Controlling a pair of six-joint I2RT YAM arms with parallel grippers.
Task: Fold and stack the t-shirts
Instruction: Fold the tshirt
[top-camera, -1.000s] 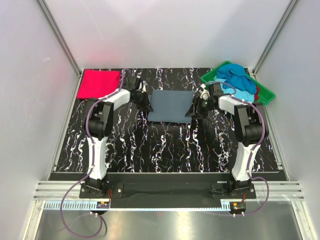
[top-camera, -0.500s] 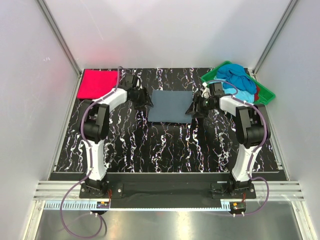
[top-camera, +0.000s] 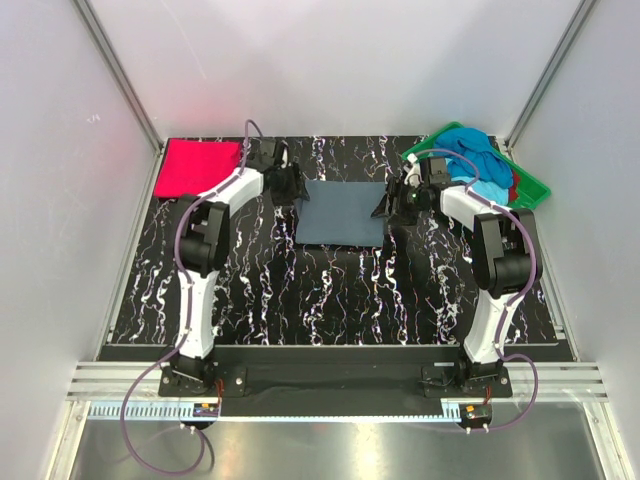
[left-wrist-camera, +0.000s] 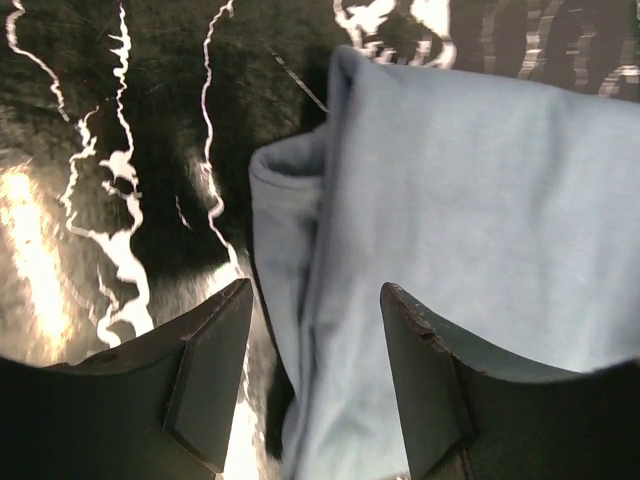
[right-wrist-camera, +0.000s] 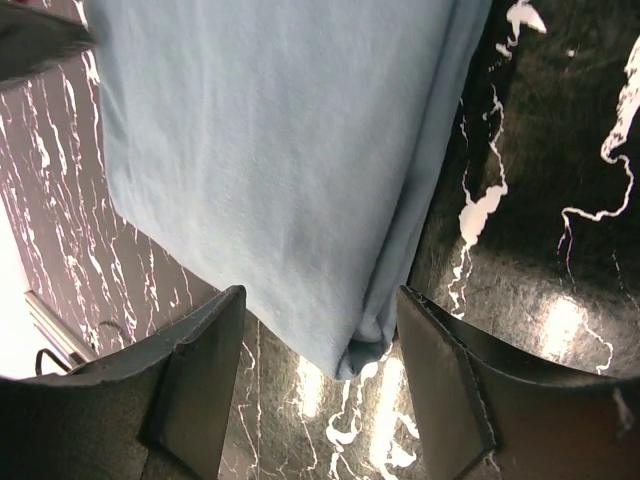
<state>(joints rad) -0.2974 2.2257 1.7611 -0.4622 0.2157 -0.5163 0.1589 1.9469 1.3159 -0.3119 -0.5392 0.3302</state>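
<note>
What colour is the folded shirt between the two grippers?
Plain slate grey-blue; the folded shirt shows best in the top external view.

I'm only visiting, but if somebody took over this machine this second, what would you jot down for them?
Left gripper: open at the left edge of the grey-blue shirt, holding nothing.
Right gripper: open at its right edge, empty.
Done: grey-blue shirt folded mid-table; red-pink shirt folded at the far left corner.
Left: stack those two; fold the dark blue, turquoise and red shirts heaped in the green tray.
</note>
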